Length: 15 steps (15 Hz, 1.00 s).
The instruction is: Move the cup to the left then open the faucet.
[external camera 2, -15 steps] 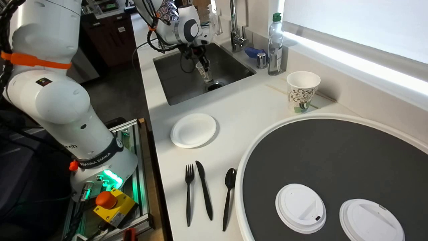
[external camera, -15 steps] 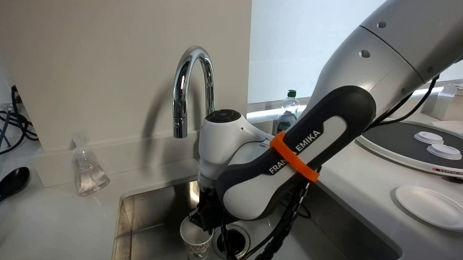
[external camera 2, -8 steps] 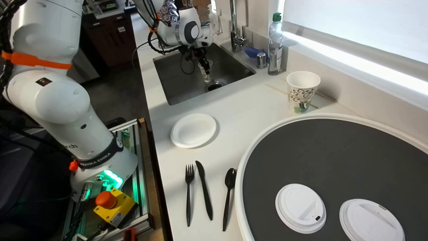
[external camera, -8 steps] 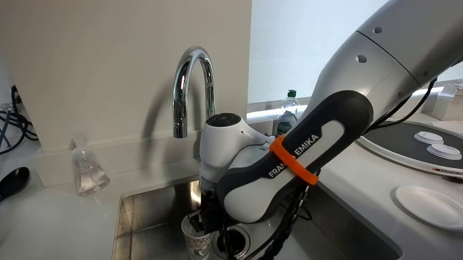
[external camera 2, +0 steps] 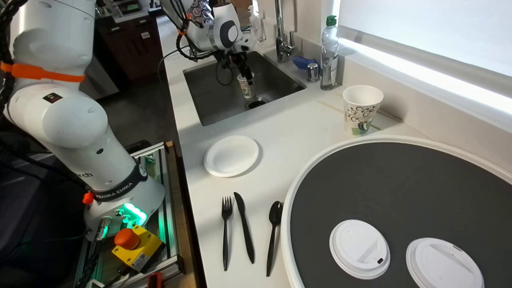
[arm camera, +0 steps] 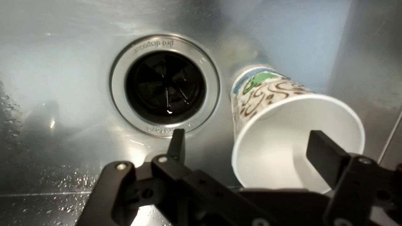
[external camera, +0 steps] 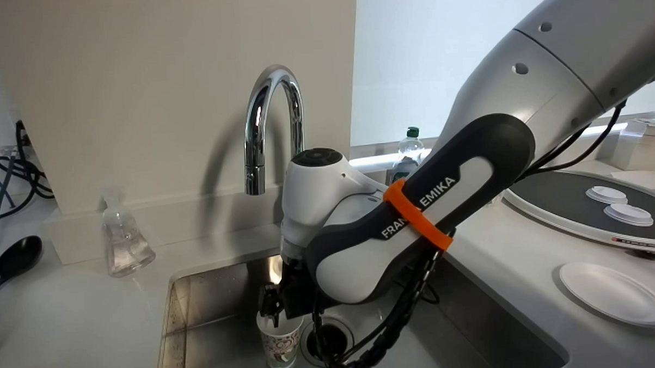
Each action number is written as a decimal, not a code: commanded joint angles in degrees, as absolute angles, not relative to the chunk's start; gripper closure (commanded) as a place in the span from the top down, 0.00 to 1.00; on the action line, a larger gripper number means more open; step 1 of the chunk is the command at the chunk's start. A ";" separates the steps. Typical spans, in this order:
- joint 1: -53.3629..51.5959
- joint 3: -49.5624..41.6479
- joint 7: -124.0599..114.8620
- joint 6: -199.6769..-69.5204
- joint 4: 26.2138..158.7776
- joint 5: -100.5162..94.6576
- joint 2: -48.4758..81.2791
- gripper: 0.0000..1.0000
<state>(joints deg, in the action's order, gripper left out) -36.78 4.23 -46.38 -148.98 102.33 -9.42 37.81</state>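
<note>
A white paper cup (external camera: pixel 281 343) with brown swirls stands in the sink next to the drain, its mouth up, as both exterior views show. In the wrist view the cup (arm camera: pixel 267 94) is on the right. My gripper (arm camera: pixel 247 131) is open above it. One finger (arm camera: pixel 326 157) overlaps the cup's mouth; whether it dips below the rim I cannot tell. The opposite finger (arm camera: pixel 177 144) lies outside the cup, over the drain's edge. Behind the arm rises the chrome faucet (external camera: pixel 257 126), its spout arched over the sink. An exterior view shows its side lever (external camera 2: pixel 291 39) near the base.
The drain ring (arm camera: pixel 118 86) lies left of the cup in the wrist view. A dish soap bottle (external camera 2: pixel 329 60), another patterned cup (external camera 2: pixel 362 110) and a white plate (external camera 2: pixel 232 156) stand on the counter. A clear dispenser (external camera: pixel 125 245) is by the sink's far corner.
My gripper has gone from shut to open, its fingers spreading over the cup's mouth. The wrist dipped slightly, then rose. The cup has shifted only slightly and looks a little more upright.
</note>
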 commanded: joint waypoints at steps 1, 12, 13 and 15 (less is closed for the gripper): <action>-37.69 3.25 -48.26 -149.57 104.86 -8.58 34.64 1.00; -36.30 2.95 -52.30 -149.40 111.08 -10.43 26.94 1.00; -36.22 2.99 -52.55 -149.40 111.91 -10.51 26.22 1.00; -36.24 3.02 -52.83 -149.44 112.62 -10.56 25.65 1.00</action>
